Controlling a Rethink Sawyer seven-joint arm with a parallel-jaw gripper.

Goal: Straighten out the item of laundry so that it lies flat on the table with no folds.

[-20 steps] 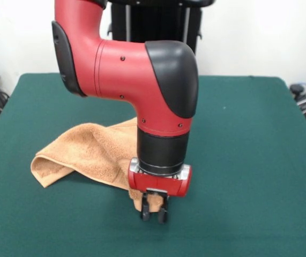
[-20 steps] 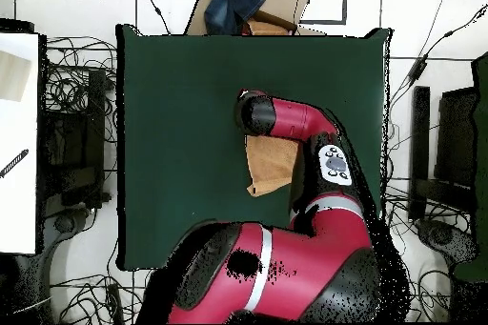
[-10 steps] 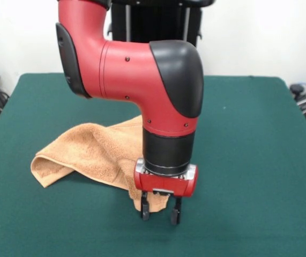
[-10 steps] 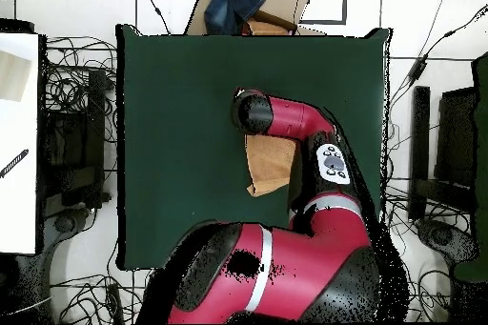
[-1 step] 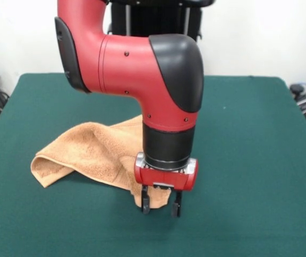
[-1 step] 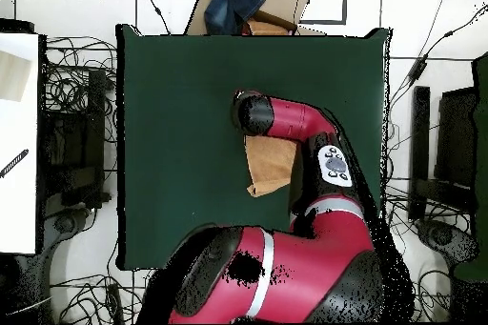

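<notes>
The peach-orange towel (image 5: 91,152) lies rumpled on the green table (image 5: 249,134), left of centre, with a rolled fold along its left edge and a corner reaching toward the front. My gripper (image 5: 160,209) points straight down over that front corner. Its fingers (image 5: 144,206) stand apart, and the corner hangs loosely between and behind them. In the overhead view the towel (image 6: 270,164) shows as a folded strip beside the arm, on the table (image 6: 181,131). The arm's wrist hides the gripper there.
The red arm's elbow hangs over the towel's right part and covers it. A cardboard box (image 6: 276,2) with blue cloth sits past the table's top edge in the overhead view. Cables ring the table, and a white surface (image 6: 19,131) stands to the left.
The gripper was shut on the towel's front corner one second ago. It has since spread its fingers, shifted slightly right and risen a little. The towel has barely moved.
</notes>
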